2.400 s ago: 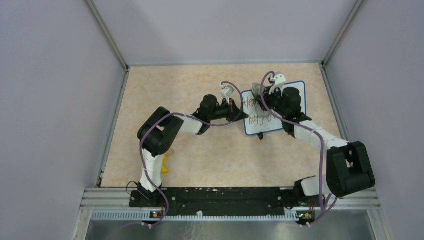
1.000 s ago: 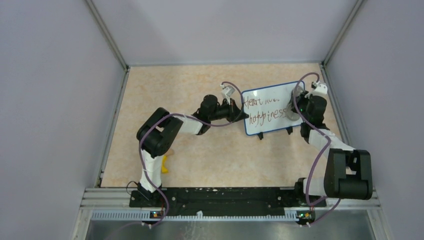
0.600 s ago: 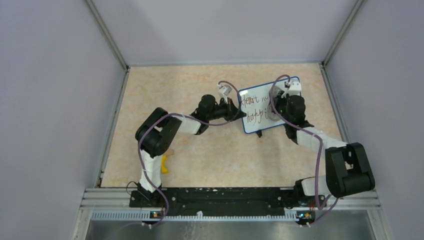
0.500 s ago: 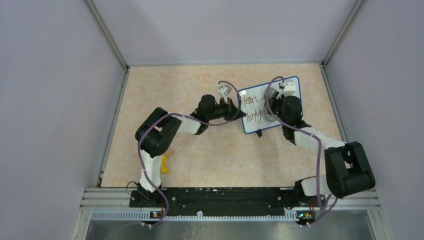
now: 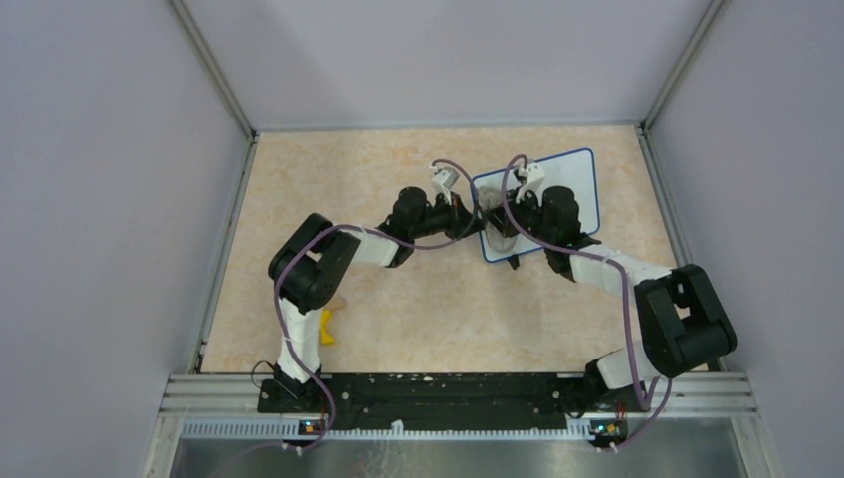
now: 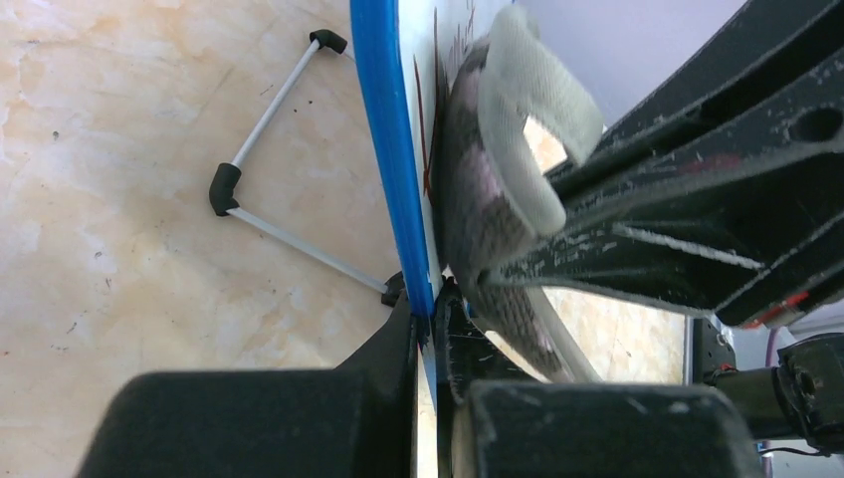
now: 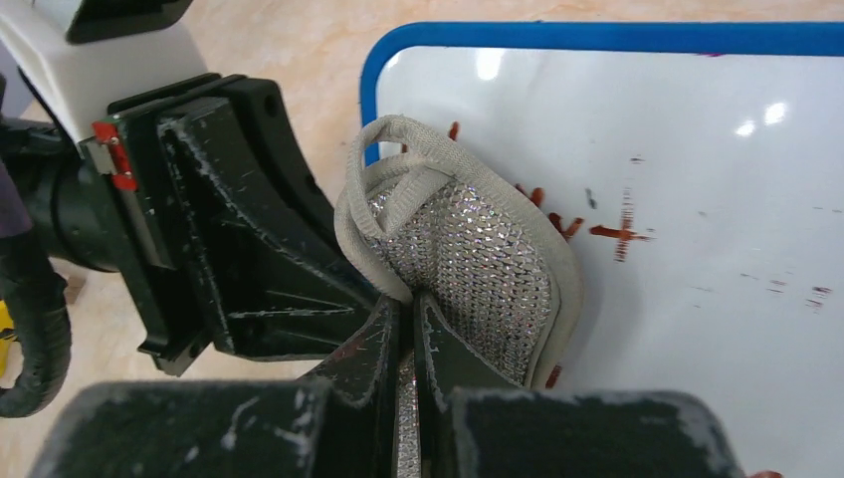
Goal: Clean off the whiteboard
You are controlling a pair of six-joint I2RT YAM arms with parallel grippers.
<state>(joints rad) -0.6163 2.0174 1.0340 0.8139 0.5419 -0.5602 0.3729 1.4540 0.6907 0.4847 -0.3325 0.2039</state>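
Note:
A small blue-framed whiteboard (image 5: 569,189) stands on wire feet at the back right of the table. My left gripper (image 5: 476,221) is shut on its left edge (image 6: 398,199). My right gripper (image 5: 508,224) is shut on a grey mesh sponge cloth (image 7: 478,269) and presses it against the board's left part (image 7: 697,199). The sponge also shows in the left wrist view (image 6: 488,199). A few red-brown marker traces (image 7: 617,231) remain beside the sponge; most of the board is white. The board's far left text is hidden by the sponge.
The board's wire stand (image 6: 264,169) rests on the beige tabletop (image 5: 418,299). A yellow object (image 5: 325,327) lies near the left arm's base. Grey walls enclose the table on three sides.
My right gripper has swept the sponge leftward across the board from its right edge to its left part. The writing it passed over is mostly gone. The left gripper has held the board's edge throughout.

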